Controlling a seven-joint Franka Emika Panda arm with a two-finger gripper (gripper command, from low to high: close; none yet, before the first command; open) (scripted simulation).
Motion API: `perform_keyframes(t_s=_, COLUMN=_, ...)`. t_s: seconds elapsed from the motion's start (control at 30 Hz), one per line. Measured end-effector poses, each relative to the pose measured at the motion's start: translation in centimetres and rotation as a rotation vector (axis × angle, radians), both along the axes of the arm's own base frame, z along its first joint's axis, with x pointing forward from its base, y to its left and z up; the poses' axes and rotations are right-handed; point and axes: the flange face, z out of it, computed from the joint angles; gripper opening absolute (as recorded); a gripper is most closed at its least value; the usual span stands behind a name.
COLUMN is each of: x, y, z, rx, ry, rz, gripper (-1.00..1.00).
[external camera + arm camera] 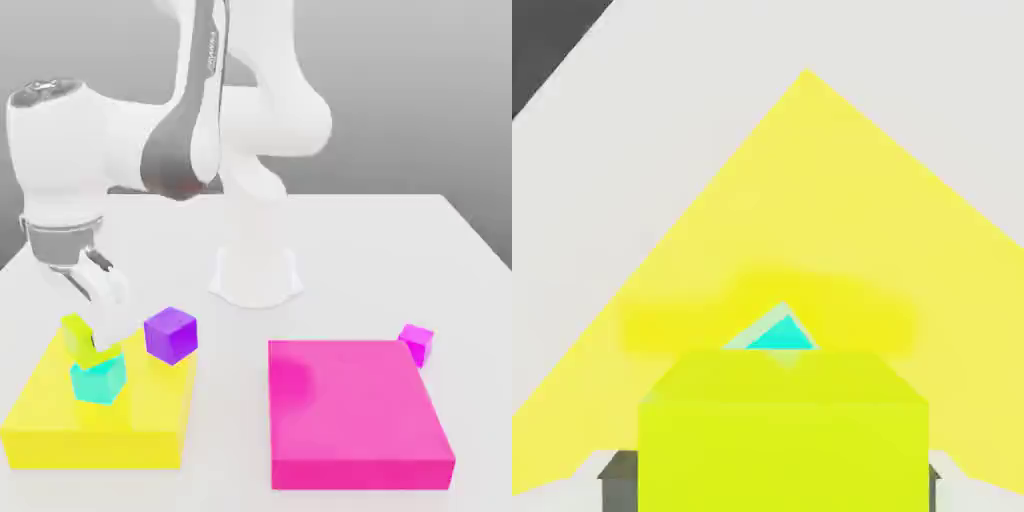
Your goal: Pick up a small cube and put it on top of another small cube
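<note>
The small lime cube (80, 336) sits tilted on the top of the teal cube (98, 380), which rests on a yellow platform (60, 425) at the exterior view's left. My gripper (98, 298) is down around the lime cube, open, its fingertips below the cube's top. In the hand view the lime cube (782, 430) lies close under the hand between two grey fingertips (616, 478), and a corner of the teal cube (774, 335) peeks out beyond it.
A purple cube (170, 334) stands at the yellow platform's back corner, close to the stack. A large magenta platform (355, 412) lies at the exterior view's right, with a tiny magenta cube (416, 342) behind it. The arm's base (255, 272) stands on the white table (400, 250).
</note>
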Motion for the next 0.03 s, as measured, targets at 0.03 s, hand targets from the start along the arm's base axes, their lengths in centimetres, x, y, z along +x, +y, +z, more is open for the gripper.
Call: perform_keyframes(t_s=0.03, x=0.0, y=0.0, z=0.0, rx=0.0, ry=0.0, rz=0.0, gripper=1.0)
